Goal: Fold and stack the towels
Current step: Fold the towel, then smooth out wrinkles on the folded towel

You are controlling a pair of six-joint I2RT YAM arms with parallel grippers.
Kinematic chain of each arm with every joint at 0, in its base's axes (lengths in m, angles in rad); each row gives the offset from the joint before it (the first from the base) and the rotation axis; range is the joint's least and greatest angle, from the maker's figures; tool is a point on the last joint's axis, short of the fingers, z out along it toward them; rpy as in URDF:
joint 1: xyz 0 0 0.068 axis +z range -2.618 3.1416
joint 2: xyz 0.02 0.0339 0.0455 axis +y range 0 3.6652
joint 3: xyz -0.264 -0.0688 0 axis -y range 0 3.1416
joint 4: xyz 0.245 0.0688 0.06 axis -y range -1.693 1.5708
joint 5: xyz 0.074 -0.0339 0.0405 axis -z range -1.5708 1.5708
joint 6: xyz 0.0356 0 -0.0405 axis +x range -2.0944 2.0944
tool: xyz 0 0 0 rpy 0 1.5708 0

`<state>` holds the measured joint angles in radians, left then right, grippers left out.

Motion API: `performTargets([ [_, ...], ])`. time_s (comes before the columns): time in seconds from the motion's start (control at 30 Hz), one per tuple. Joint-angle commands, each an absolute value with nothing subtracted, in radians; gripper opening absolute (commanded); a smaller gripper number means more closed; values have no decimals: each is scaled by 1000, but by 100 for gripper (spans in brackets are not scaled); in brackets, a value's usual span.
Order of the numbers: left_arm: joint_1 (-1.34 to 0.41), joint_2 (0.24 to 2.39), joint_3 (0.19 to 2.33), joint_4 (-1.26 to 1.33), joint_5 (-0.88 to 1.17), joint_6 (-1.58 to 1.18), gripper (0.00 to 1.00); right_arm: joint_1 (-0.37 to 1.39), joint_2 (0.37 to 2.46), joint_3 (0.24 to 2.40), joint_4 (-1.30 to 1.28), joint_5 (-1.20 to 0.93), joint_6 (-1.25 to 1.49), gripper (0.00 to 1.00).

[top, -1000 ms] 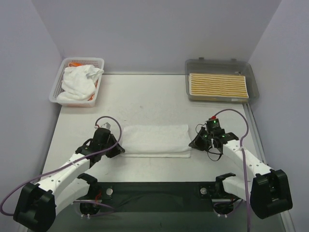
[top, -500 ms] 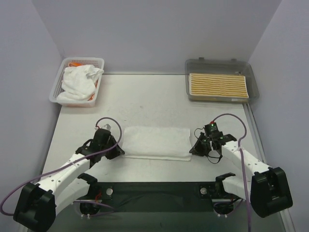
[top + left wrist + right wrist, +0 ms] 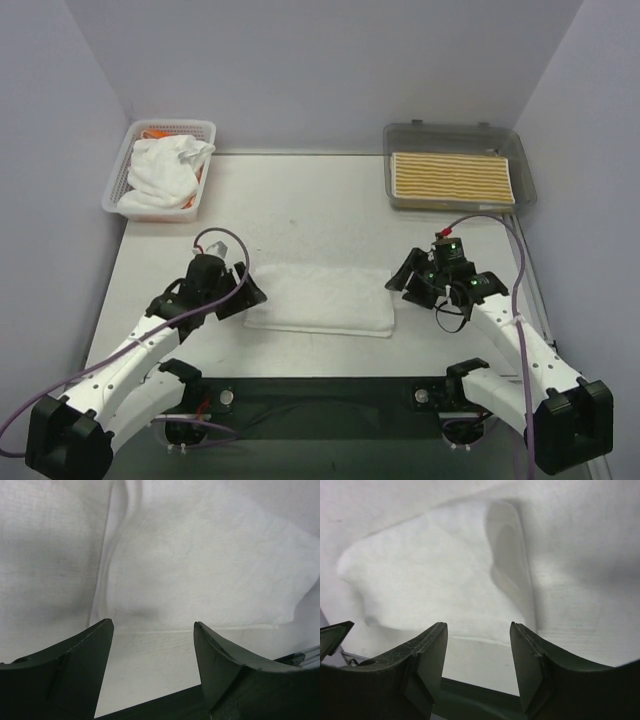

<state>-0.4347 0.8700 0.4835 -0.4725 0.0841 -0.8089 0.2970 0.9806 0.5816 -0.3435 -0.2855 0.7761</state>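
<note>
Folded white towel (image 3: 320, 298): lay flat as a long rectangle on the table (image 3: 320, 200), near its front edge, between the two grippers.
Left gripper (image 3: 152, 624): sat over the towel's left end with its jaws spread wide and nothing held between them (the wrist view showed only cloth below).
Right gripper (image 3: 477, 625): sat at the towel's right end, jaws parted and gripping nothing; a raised fold of the towel's edge lay beyond its fingertips.
Crumpled white towels (image 3: 165, 170): were heaped in the mesh basket (image 3: 118, 182) at the far left corner, with some orange cloth (image 3: 155, 133) showing at the back rim.
Striped towel (image 3: 452, 178): lay folded flat in the grey tray (image 3: 450, 135) at the far right corner.
</note>
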Motion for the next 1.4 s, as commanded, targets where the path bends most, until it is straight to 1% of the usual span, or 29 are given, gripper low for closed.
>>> performTargets([
  [0.0, -431, 859, 621, -486, 54, -764, 77, 310, 977, 705, -324, -287, 749, 53],
  [0.07, -433, 897, 672, -435, 58, -755, 75, 313, 1006, 710, -244, -323, 761, 51],
  [0.13, -433, 937, 678, -356, 67, -742, 68, 313, 1035, 692, -64, -371, 801, 47],
  [0.17, -433, 989, 673, -256, 86, -742, 65, 317, 1072, 661, -7, -399, 814, 45],
  [0.2, -433, 1021, 672, -201, 90, -745, 57, 325, 1094, 649, 140, -399, 827, 45],
  [0.27, -433, 1133, 672, -53, 121, -753, 55, 330, 1149, 618, 265, -403, 871, 45],
  [0.3, -434, 1173, 672, -16, 126, -761, 54, 331, 1211, 591, 385, -414, 888, 45],
  [0.37, -434, 1279, 667, 89, 140, -770, 52, 336, 1279, 569, 493, -422, 919, 44],
  [0.4, -434, 1311, 652, 169, 137, -776, 50, 336, 1349, 554, 597, -426, 923, 43],
  [0.43, -431, 1339, 644, 202, 112, -776, 46, 336, 1385, 531, 642, -431, 926, 43],
  [0.47, -428, 1389, 632, 262, 104, -781, 45, 333, 1446, 511, 685, -426, 937, 43],
  [0.53, -408, 1454, 604, 288, 94, -799, 42, 310, 1503, 444, 829, -419, 952, 42],
  [0.6, -400, 1480, 572, 350, 94, -828, 40, 284, 1584, 401, 972, -426, 985, 41],
  [0.67, -396, 1505, 511, 412, 77, -848, 37, 249, 1644, 333, 1044, -437, 989, 40],
  [0.77, -377, 1528, 448, 451, 67, -874, 35, 191, 1699, 252, 1155, -448, 989, 41],
  [0.9, -350, 1539, 387, 500, 77, -908, 32, 123, 1749, 209, 1300, -492, 1025, 41],
  [0.97, -342, 1531, 382, 505, 89, -908, 32, 114, 1749, 210, 1327, -512, 1034, 42],
  [1.07, -330, 1487, 394, 506, 121, -893, 33, 103, 1700, 236, 1310, -560, 1035, 46],
  [1.1, -328, 1470, 409, 505, 135, -884, 34, 101, 1678, 250, 1292, -583, 1035, 47],
  [1.13, -327, 1450, 419, 505, 162, -874, 38, 100, 1651, 258, 1272, -595, 1037, 48],
  [1.17, -327, 1406, 425, 500, 175, -867, 40, 100, 1587, 270, 1243, -606, 1031, 53],
  [1.23, -330, 1355, 451, 480, 208, -867, 46, 109, 1505, 316, 1093, -630, 1011, 55],
  [1.27, -333, 1303, 463, 435, 215, -867, 48, 118, 1424, 334, 1021, -635, 974, 56],
  [1.3, -339, 1275, 474, 405, 218, -864, 49, 129, 1383, 353, 880, -638, 948, 56],
  [1.37, -365, 1192, 498, 304, 215, -862, 50, 184, 1283, 425, 728, -643, 905, 57],
])
